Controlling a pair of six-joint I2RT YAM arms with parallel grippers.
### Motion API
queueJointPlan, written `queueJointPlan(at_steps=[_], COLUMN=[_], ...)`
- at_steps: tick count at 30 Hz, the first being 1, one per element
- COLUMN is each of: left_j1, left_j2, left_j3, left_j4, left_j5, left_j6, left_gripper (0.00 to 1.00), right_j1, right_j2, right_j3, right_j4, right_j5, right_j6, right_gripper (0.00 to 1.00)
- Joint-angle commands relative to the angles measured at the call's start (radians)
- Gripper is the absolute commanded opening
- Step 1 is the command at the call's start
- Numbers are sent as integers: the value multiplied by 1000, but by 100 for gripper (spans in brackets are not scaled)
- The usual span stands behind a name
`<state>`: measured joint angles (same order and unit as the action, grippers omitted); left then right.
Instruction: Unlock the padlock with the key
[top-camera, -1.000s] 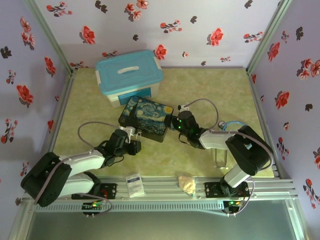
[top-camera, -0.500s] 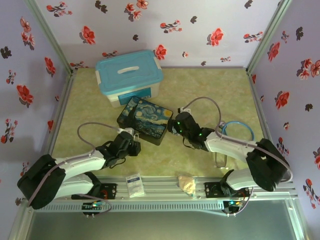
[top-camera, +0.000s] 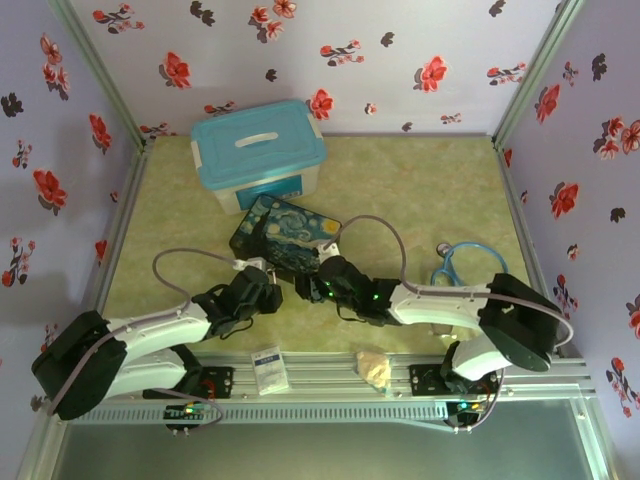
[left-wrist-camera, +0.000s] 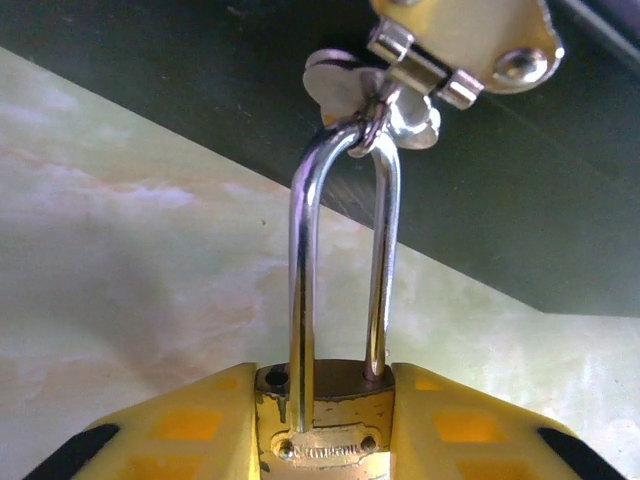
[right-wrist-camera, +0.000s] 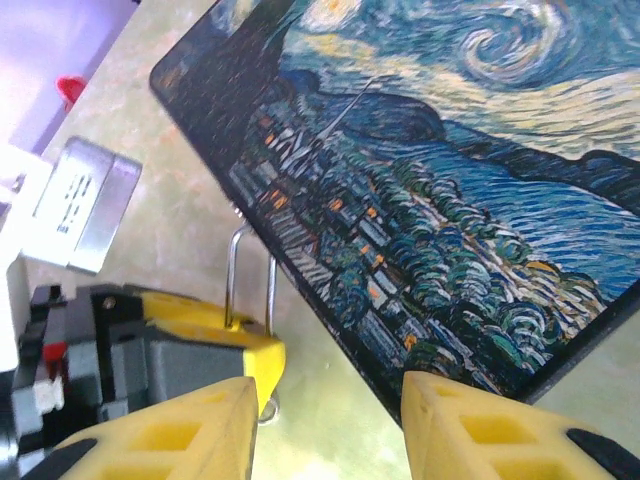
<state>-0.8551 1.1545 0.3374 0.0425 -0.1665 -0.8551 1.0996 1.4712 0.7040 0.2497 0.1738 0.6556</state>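
Right gripper (right-wrist-camera: 328, 425), jaws apart, has swung from 3 o'clock to 6 o'clock of the painted box (right-wrist-camera: 450, 180), nearing the padlock (left-wrist-camera: 320, 445) clamped in the left gripper (top-camera: 262, 290); unlocking apparently already done.

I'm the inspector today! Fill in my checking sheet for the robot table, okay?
Surface: green marbled table.
Job's things: padlock hangs by its shackle from the clasp of the painted box; shackle looks open.
Clutter: teal-lidded tub at the back; white packet and beige lump on the front rail.
Grippers: left gripper shut on the padlock; right gripper open, close beside it.
Cables: grey cables loop off both arms; blue loop lies at the right.
Surroundings: floral walls on three sides.
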Motion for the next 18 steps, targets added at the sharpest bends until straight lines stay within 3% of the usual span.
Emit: queueJointPlan(at_steps=[1,5,7,9,16,18], left_j1=[-15,-30,-47,-50,-50,-48], left_j2=[11,15,28,32,-47,-91], left_j3=[-12,19,40,38,1,-25], left_j4=[-74,-156,-182,-163,-144,-112], left_j5=[-29,-95,-114,-111,-136,-122], left_j6=[-20,-7,-2,-14,-9,34], left_gripper=[31,33,39,44,48,56], right_j1=[-1,-14,-30,-39,-39,-38], right_j2=[100,127,119,104,66,67], right_j3=[32,80,79,76,82,78], right_j4=[-7,-140,-165,-157,-170,-165], right_j5=[58,234,268,266,255,245], right_j6=[-1,50,54,35,8,12], right_gripper=[42,42,42,43,43,43])
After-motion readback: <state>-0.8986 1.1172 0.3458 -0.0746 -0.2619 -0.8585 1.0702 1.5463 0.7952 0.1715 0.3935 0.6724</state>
